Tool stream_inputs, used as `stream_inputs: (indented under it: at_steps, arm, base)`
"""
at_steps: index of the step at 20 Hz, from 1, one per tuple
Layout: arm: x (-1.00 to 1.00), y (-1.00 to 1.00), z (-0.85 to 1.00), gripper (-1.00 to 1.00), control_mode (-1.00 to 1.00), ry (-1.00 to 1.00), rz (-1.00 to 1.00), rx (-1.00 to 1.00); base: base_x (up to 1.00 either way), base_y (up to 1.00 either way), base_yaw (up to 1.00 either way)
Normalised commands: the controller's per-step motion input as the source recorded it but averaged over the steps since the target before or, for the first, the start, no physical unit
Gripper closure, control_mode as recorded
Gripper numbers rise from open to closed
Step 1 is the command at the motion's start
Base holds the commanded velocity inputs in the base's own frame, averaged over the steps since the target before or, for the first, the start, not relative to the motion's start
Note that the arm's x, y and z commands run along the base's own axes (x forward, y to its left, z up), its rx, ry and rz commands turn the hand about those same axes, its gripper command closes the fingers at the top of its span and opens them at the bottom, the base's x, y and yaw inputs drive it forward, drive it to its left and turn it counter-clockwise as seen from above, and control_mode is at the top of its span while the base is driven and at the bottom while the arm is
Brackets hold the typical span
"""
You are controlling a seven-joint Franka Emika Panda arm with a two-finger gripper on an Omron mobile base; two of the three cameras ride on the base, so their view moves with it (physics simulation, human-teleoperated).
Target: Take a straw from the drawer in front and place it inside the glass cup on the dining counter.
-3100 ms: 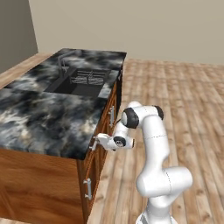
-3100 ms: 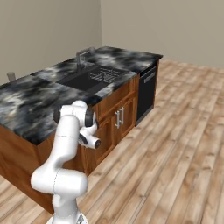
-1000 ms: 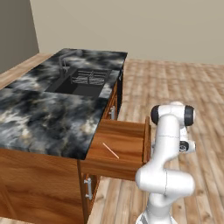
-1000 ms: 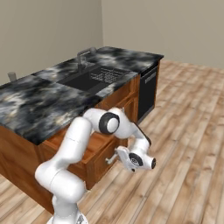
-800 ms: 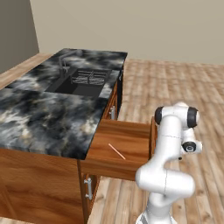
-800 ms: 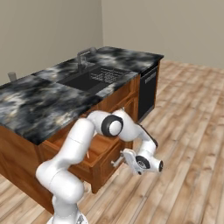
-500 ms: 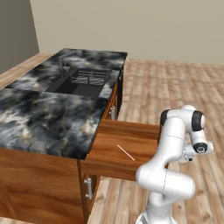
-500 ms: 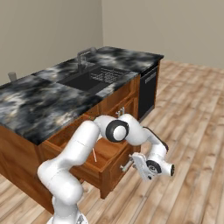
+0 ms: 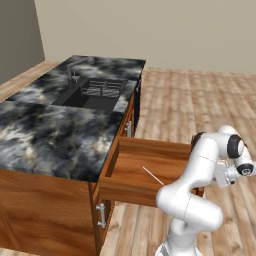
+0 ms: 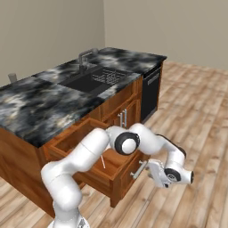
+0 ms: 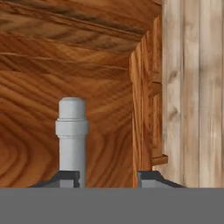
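Your fingers [image 11: 107, 181] are open in front of the drawer [image 9: 150, 172] handle [image 11: 72, 135], gripping nothing; the straw [image 9: 153, 176], on the drawer floor, looks light, thin and crushable, so pinch it gently mid-length.

even, soft rendered light, bright throughout, no glare; faint shading inside the drawer [image 9: 150, 170]; hand view looks coarse and blurry up close.

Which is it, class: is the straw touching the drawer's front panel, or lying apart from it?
Apart. In the left base view the straw lies on the drawer floor, bare wood between it and the front panel.
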Motion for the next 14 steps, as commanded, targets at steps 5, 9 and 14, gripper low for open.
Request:
stream_inputs:
  at_steps: [5,9,14]
  arm:
    - [-0.29,-0.23,0.66,-1.00,-1.00,0.00,0.00,0.00]
    - [-0.35,-0.01,1.00,-1.00,-1.00,-0.04,0.00,-0.01]
    - [-0.27,0.15,1.00,-1.00,-1.00,-0.12,0.00,-0.17]
  base:
    - [0.00,0.00,0.00]
    - [0.00,0.00,0.00]
    - [0.00,0.00,0.00]
